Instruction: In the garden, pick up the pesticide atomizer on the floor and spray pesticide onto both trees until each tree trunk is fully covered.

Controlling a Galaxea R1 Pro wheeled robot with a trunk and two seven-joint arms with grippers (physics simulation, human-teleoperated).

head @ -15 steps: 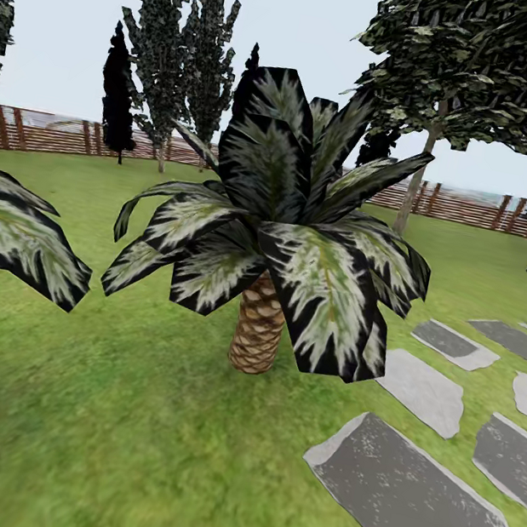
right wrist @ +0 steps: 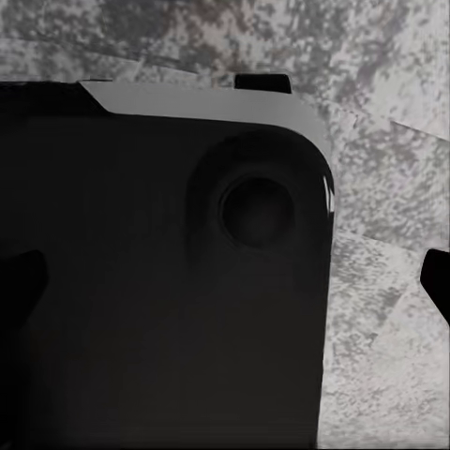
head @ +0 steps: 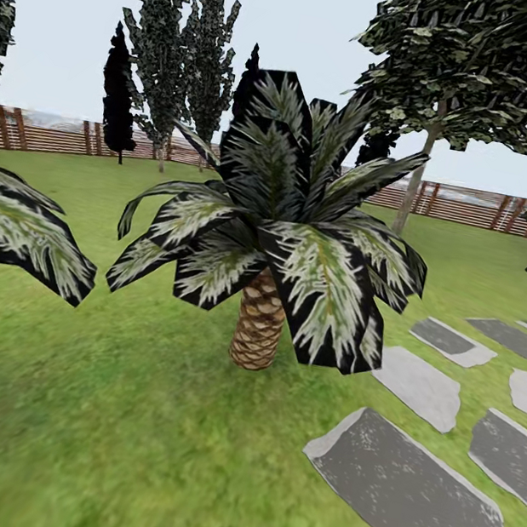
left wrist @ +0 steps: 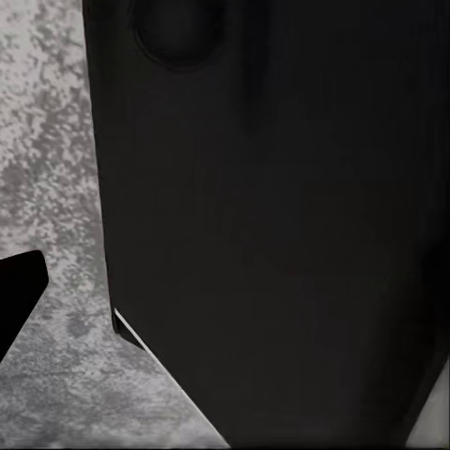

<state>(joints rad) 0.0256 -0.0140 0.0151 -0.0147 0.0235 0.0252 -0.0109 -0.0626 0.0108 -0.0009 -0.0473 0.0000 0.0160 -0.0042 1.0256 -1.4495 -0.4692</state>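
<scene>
Facing the garden from the head view, the robot stands on mottled grey paving facing the lawn, with grey paving slabs running along the lawn's right edge, nearest at the lower right corner. Just beyond, mid-lawn, a short palm with a scaly trunk blocks the direct line ahead; a second palm's fronds enter at the left edge.

Change against the picture half a second ago: the whole scene has shifted slightly, the palm looking a touch smaller and the slabs a little nearer the left. This indicates camera or base motion, not motion of the objects. Judgement: the robot is in transit, searching.

Pesticide atomizer: not located on the grass in view.

Open room: clear grass lies left and right of the palm trunk, extending to the wooden fence at the far edge. A leafy tree stands before the fence at right, dark conifers at left.

Wrist views: dark robot housing over mottled grey ground. Jaw state of either gripper: cannot tell
</scene>
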